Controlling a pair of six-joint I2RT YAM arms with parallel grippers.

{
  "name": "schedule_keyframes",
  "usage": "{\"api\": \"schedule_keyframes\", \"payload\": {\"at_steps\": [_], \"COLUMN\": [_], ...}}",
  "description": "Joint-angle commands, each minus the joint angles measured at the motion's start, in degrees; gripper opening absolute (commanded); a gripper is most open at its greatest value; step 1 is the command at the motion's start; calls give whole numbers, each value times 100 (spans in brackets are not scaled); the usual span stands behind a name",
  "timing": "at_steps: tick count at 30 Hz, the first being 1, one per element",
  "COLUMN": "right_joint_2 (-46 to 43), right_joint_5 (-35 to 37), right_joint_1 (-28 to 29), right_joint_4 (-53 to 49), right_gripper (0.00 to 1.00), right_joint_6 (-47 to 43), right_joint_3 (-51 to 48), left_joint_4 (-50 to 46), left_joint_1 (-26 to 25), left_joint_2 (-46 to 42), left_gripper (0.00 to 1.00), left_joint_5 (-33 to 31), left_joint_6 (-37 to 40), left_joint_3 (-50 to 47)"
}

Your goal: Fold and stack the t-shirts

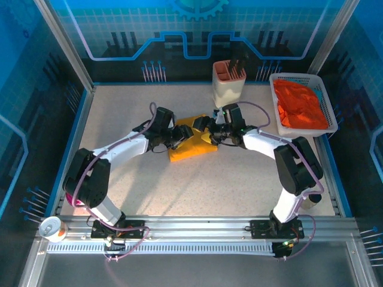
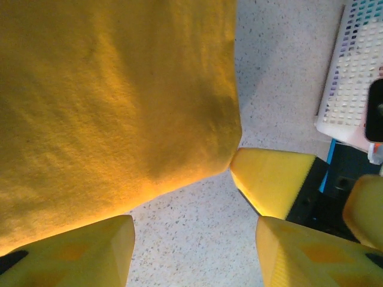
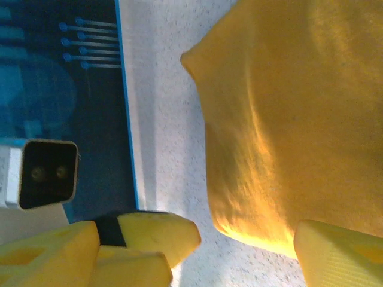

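T-shirt (image 1: pixel 191 146) centred on table (image 1: pixel 179 197), second t-shirt (image 1: pixel 302 106) in right-rear basket (image 1: pixel 296 76)

White links (image 1: pixel 122 146), black joints (image 1: pixel 90 185), lilac cables (image 1: pixel 84 164); blocky yellow fingers (image 2: pixel 78 254) on left tool (image 2: pixel 194 239) and right tool (image 3: pixel 200 251).

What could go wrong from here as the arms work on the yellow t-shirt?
1. The left gripper and the right gripper both stand open at the edges of the folded mustard-yellow t-shirt, very close together, so their fingers might collide.
2. With the jaws open at the cloth's edge, a pinch may catch only the top layer and pull the fold apart.
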Motion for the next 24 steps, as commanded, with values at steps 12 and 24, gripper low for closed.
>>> {"api": "schedule_keyframes", "payload": {"at_steps": [12,24], "right_joint_2": [1179,1275], "right_joint_5": [280,41], "right_joint_1": [9,-319], "right_joint_4": [1908,2691], "right_gripper": [86,87], "right_joint_6": [1038,1054], "right_joint_3": [-725,-1150], "left_joint_4": [550,-7], "left_joint_1": [22,596], "left_joint_2": [908,1006], "left_gripper": [55,53], "left_joint_5": [-584,-714], "left_joint_6": [-139,212], "left_joint_3": [-662,-902]}}
